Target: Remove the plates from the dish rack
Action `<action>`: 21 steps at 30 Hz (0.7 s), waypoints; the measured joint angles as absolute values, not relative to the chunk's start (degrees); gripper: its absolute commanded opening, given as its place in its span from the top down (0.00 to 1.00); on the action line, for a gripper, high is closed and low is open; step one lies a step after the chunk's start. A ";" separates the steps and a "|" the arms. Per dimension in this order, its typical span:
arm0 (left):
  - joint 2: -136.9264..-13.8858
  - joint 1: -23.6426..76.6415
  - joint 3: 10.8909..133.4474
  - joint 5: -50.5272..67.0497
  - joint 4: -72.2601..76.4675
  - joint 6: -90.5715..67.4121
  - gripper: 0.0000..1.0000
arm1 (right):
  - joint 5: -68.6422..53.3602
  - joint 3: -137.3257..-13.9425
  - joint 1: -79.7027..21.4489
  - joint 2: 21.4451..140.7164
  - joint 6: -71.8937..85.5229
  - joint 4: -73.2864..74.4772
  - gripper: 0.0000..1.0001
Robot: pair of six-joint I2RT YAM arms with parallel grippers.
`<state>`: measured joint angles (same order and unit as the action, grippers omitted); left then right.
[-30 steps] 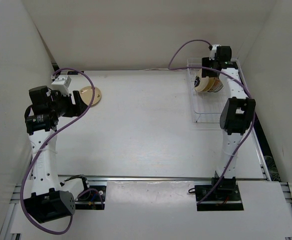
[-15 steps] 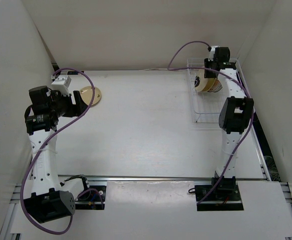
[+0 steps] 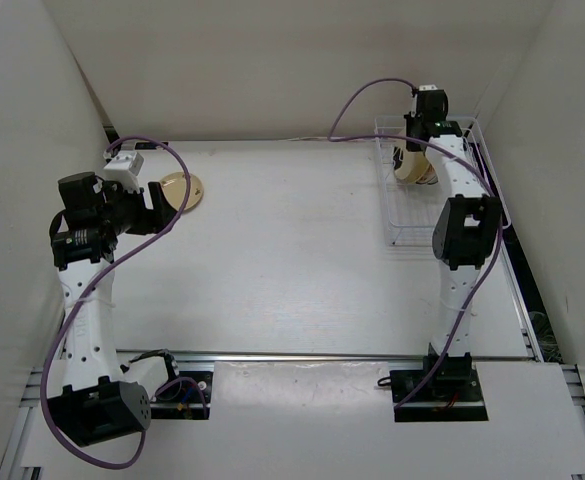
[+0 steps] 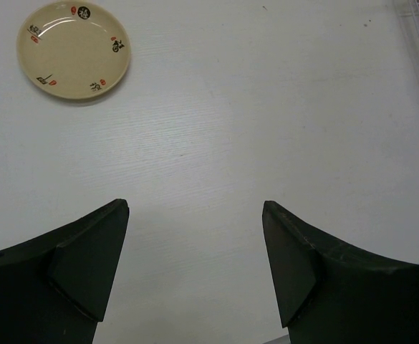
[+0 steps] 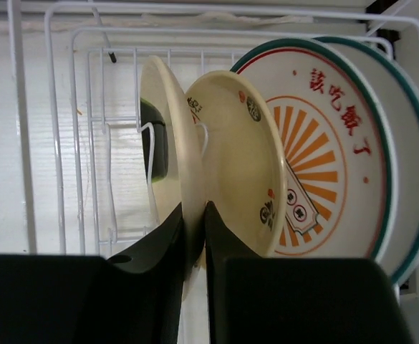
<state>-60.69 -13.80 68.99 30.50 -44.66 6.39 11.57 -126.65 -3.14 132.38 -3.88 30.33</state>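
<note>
The white wire dish rack [image 3: 397, 228] [image 5: 21, 143] stands at the far right of the table. Several plates stand upright in it. My right gripper [image 3: 413, 150] [image 5: 195, 209] is shut on the rim of the leftmost small cream plate [image 5: 177, 107]. A second small cream plate [image 5: 238, 158] leans right behind it, then the larger white plate with the orange-red pattern [image 5: 331, 143]. One cream plate [image 3: 180, 189] [image 4: 74, 49] lies flat at the far left of the table. My left gripper [image 3: 160, 200] [image 4: 195, 215] hovers open just near of it, holding nothing.
A small white box [image 3: 122, 165] sits on the left arm's wrist beside the flat plate. Purple cables [image 3: 372, 90] loop above both arms. White walls close in the table on three sides. A metal rail [image 3: 322, 357] runs along the near edge.
My right gripper has closed onto the leftmost cream plate's rim in the rack, and that arm has shifted slightly left. The left gripper has opened a little wider.
</note>
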 measured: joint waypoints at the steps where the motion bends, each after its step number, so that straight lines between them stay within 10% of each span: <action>1: -60.64 -13.80 68.99 30.52 -44.69 6.39 0.13 | 12.64 -126.65 -3.55 131.87 -3.79 30.37 1.00; 14: -60.25 -13.80 69.01 31.79 -44.60 6.13 0.00 | 23.44 -122.28 -8.14 117.97 -1.83 29.89 1.00; 21: -62.52 -13.80 69.93 43.70 -44.56 4.36 0.00 | 5.89 -115.15 -8.23 108.25 2.68 33.69 1.00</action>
<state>-62.52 -13.80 69.93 43.70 -44.56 4.36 5.89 -115.15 -8.23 108.25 2.68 33.69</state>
